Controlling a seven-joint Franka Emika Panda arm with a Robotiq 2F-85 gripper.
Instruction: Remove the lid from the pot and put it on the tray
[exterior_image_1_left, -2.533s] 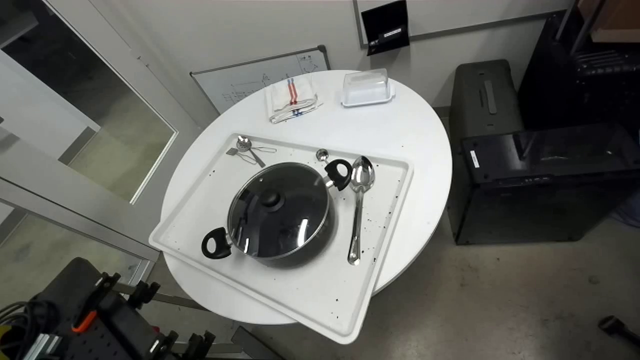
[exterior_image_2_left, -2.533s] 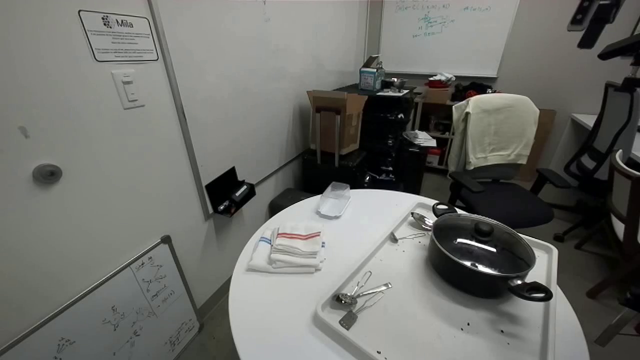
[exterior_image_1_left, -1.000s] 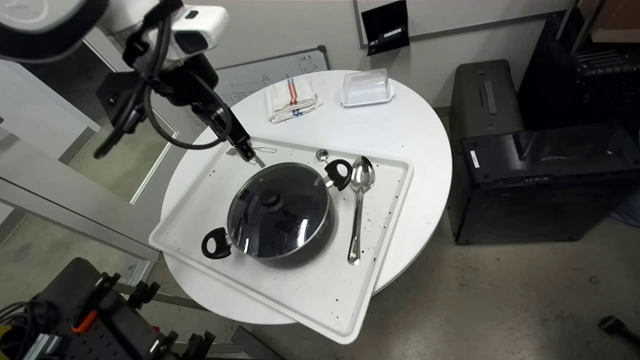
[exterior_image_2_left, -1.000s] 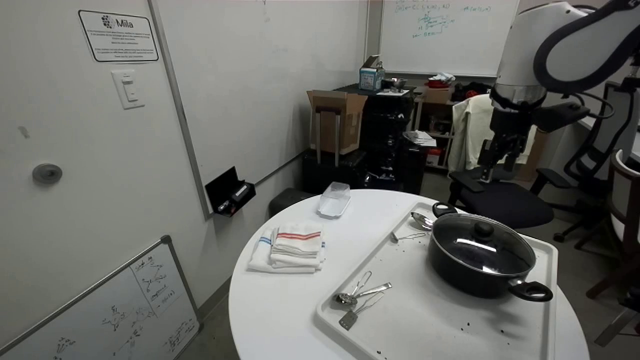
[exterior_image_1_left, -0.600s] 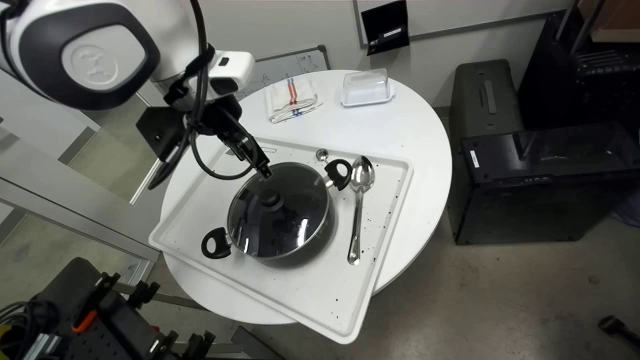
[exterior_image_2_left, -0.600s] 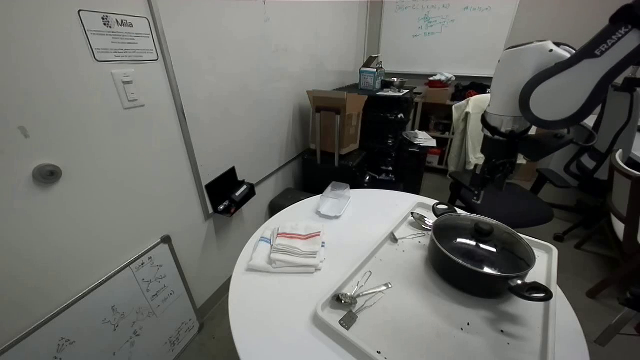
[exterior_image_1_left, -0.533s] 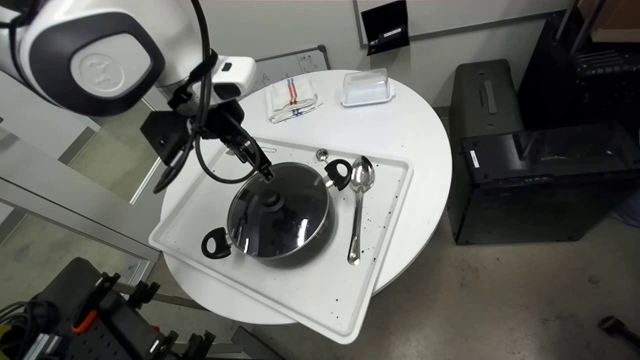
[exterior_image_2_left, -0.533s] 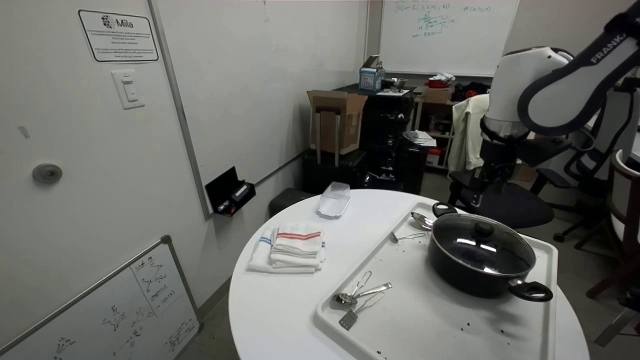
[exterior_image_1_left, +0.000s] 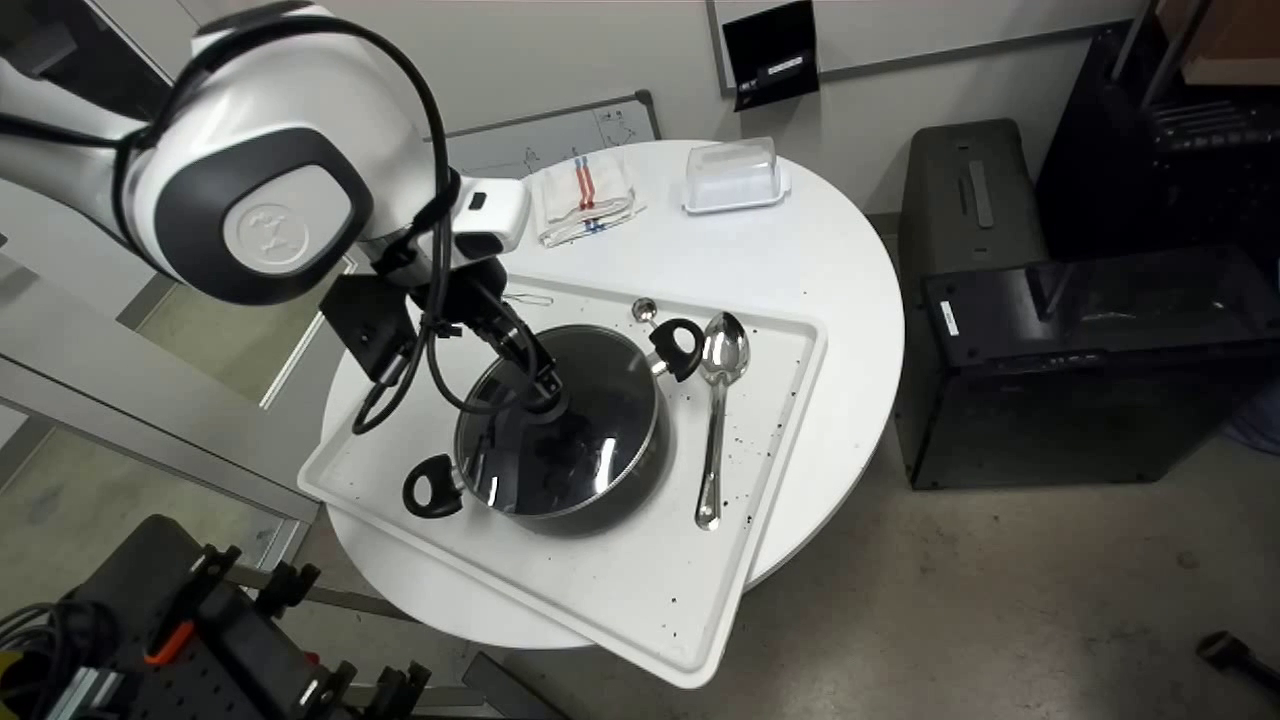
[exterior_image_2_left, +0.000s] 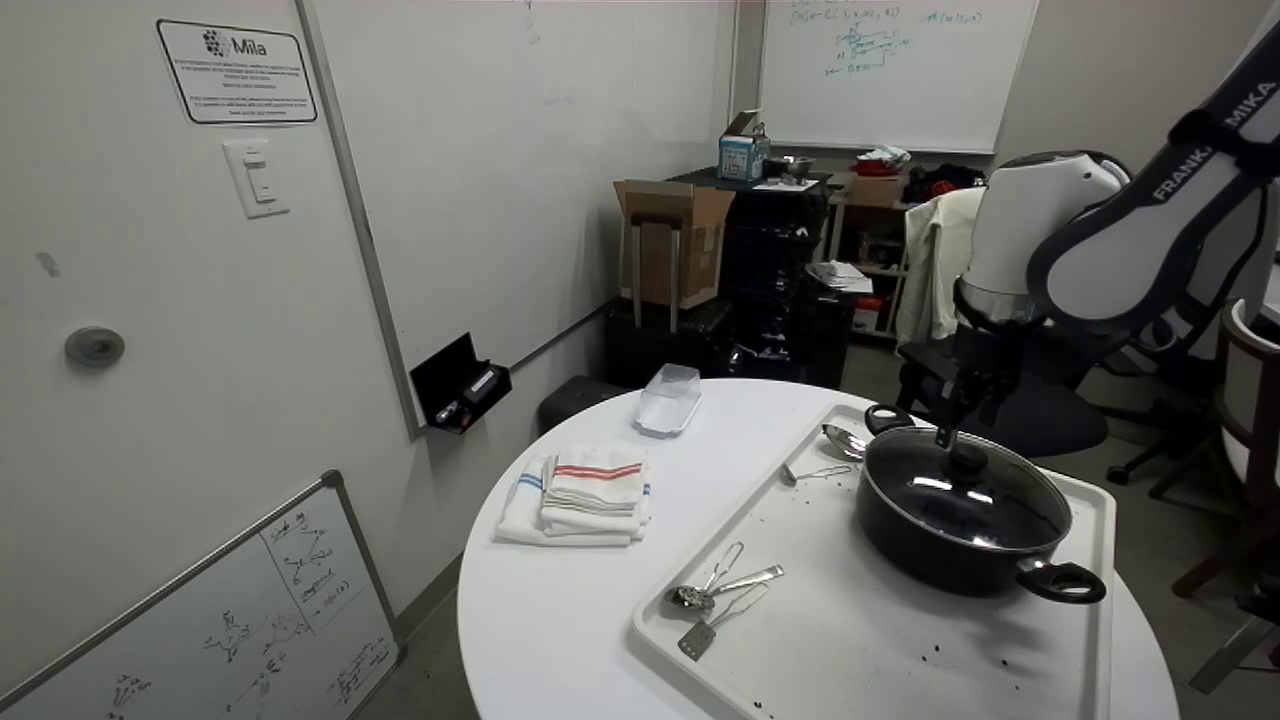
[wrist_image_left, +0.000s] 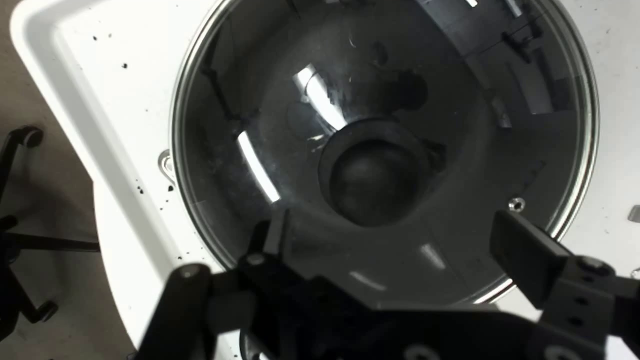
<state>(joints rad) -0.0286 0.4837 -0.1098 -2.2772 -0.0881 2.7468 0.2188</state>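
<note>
Your pincer (wrist_image_left: 390, 225) hangs over the lid (exterior_image_1_left: 580, 445) with its jaws spread wide and nothing between them. You aim it there, it seems, because the knob (wrist_image_left: 375, 185) is the one part of that glass made to be gripped: in the wrist view it lies just ahead of the fingertips (wrist_image_left: 520, 255), a shade nearer one than the other. The tips stop short of the glass.

The lid sits flat on the pot (exterior_image_2_left: 930, 550), rim on rim, so the removal has yet to begin and this looks like the last of the approach. You probably need to ease on until the jaws straddle the knob, then pinch low and lift straight; the knob looks rounded, and a high hold could slip.

The pot stands near the middle of the tray (exterior_image_1_left: 640, 595), which lies askew on the counter (exterior_image_1_left: 690, 250) with a corner past its edge. That leaves you only margins for a lid about as wide as the pot, so it may have to lean on the pot or overlap the spoon (exterior_image_1_left: 714, 430), laid near it. The towels (exterior_image_1_left: 585, 198) and the dish (exterior_image_1_left: 737, 180) sit off the tray, presumably to keep them out of your way
</note>
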